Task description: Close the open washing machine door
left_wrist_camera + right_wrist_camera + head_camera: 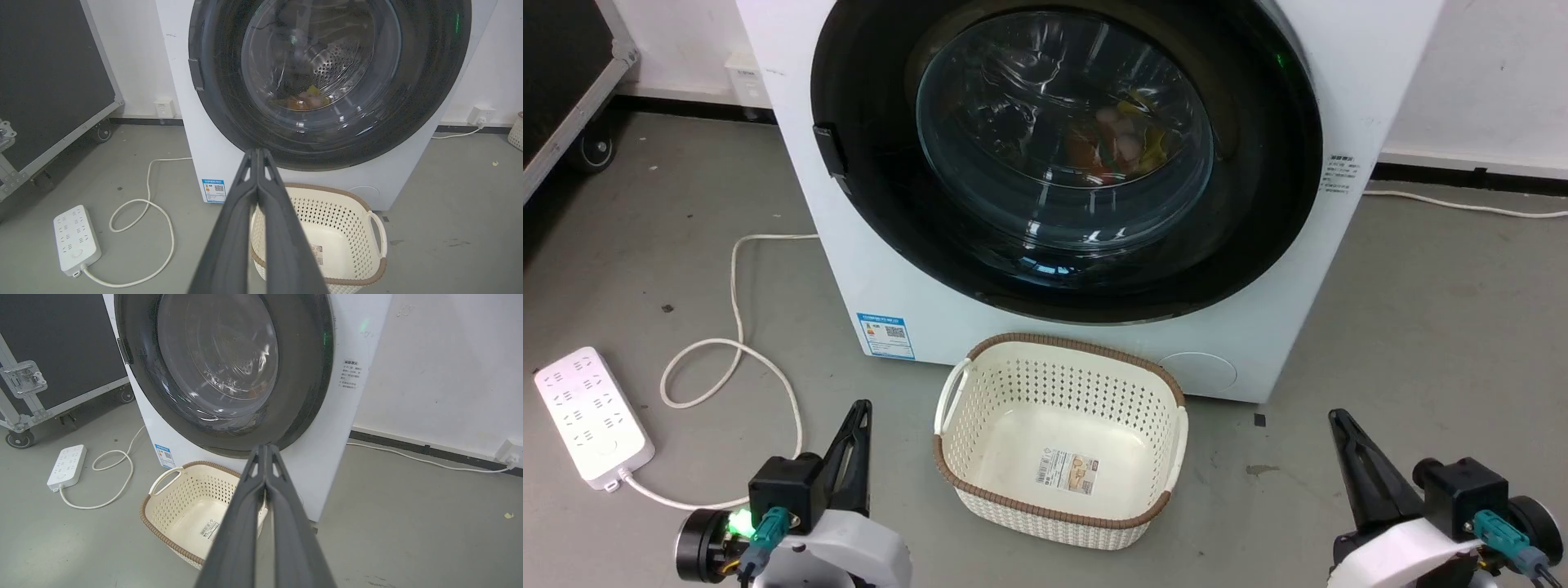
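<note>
The white washing machine (907, 286) stands in front of me. Its round black-rimmed washing machine door (866, 188) lies flat against the machine's front, and coloured laundry shows behind the bulging glass. The door's latch tab sits at its left edge. My left gripper (862, 406) is low at the left, shut and holding nothing, well short of the machine. My right gripper (1334, 415) is low at the right, also shut and holding nothing. In the left wrist view the closed fingers (257, 151) point at the door's lower rim (245, 134). The right wrist view shows the same for its fingers (265, 447) and the door (302, 375).
A cream perforated basket (964, 384) sits on the floor right before the machine, between my grippers. A white power strip (592, 416) and its looped cable (735, 343) lie at the left. A black wheeled case (564, 73) stands at the far left. Another cable (1462, 204) runs along the right wall.
</note>
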### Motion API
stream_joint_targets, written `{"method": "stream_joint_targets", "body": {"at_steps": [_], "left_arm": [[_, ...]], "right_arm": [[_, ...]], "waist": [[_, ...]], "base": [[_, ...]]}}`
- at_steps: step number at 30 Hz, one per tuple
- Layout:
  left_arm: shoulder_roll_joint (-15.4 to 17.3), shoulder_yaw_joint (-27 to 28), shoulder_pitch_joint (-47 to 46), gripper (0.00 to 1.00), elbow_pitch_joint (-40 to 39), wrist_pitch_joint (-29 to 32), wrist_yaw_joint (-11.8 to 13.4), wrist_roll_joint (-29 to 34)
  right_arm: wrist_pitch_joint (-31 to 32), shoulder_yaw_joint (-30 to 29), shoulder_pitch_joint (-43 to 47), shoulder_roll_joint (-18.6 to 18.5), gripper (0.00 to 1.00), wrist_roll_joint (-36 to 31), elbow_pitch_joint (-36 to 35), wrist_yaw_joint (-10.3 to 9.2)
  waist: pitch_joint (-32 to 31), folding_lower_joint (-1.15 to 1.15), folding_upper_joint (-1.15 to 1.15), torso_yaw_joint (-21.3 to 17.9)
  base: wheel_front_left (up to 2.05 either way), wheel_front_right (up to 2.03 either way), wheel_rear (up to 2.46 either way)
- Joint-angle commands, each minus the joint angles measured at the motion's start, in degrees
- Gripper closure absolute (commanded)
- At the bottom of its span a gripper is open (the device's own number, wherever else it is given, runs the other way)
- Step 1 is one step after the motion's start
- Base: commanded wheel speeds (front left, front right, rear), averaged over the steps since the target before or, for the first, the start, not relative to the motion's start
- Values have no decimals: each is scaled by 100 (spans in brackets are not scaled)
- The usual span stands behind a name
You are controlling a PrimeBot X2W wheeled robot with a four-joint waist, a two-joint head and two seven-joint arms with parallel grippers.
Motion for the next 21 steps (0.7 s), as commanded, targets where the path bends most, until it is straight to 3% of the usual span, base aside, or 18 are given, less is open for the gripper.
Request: {"method": "stream_joint_targets", "body": {"at_steps": [1,21], "left_arm": [[0,17,90,100,-51,28,52,46],[-9,83,144,100,-274,262,160,139]], "right_arm": [[27,15,-5,17,100,-30,-55,-3],[262,67,-6,22,100,-79,-211,-3]], "waist": [[0,0,0,2],[-3,0,0,38]], "base": [[0,0,0],[0,0,0]]}}
